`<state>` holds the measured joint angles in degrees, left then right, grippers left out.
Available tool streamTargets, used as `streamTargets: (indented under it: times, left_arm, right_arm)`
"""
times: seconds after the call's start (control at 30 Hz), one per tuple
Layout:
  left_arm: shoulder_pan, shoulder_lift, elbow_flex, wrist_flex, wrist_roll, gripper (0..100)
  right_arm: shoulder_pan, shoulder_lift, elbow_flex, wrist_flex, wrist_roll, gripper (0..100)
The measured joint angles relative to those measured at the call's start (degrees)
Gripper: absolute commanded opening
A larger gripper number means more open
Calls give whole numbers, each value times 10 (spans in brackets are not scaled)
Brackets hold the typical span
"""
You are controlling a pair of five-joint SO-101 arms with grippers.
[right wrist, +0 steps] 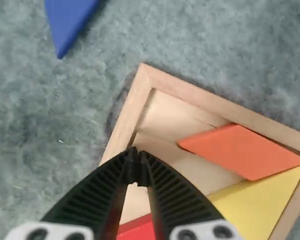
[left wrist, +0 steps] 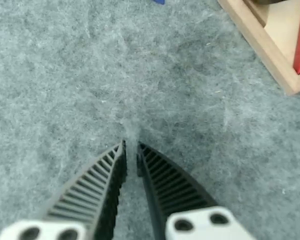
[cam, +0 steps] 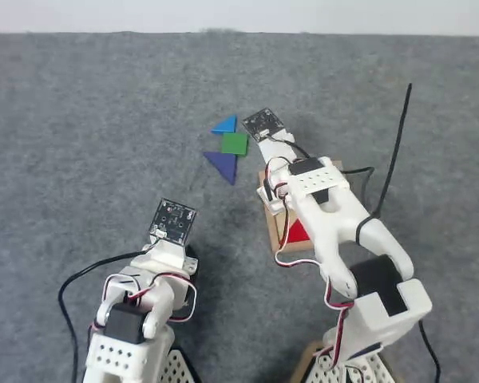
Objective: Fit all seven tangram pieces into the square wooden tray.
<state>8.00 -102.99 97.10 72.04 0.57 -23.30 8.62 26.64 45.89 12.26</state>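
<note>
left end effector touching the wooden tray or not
Apart. The left wrist view shows bare grey felt between the left end effector and the wooden tray corner.

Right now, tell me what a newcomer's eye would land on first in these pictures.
The right gripper, shut, sits over a corner of the wooden tray, which holds an orange piece, a yellow piece and a red piece. On the grey felt beyond the tray lie three loose pieces close together: a light blue triangle, a green square and a dark blue triangle.
</note>
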Motion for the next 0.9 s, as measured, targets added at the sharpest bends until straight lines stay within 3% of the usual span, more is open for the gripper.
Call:
streamTargets:
  times: [0.5, 0.9]
  left_arm:
    - [0, 0, 0, 0, 0, 36]
    - [0, 0, 0, 0, 0, 36]
  right_arm:
    - [-48, -86, 87, 0, -5, 6]
    - [-6, -58, 83, -12, -5, 6]
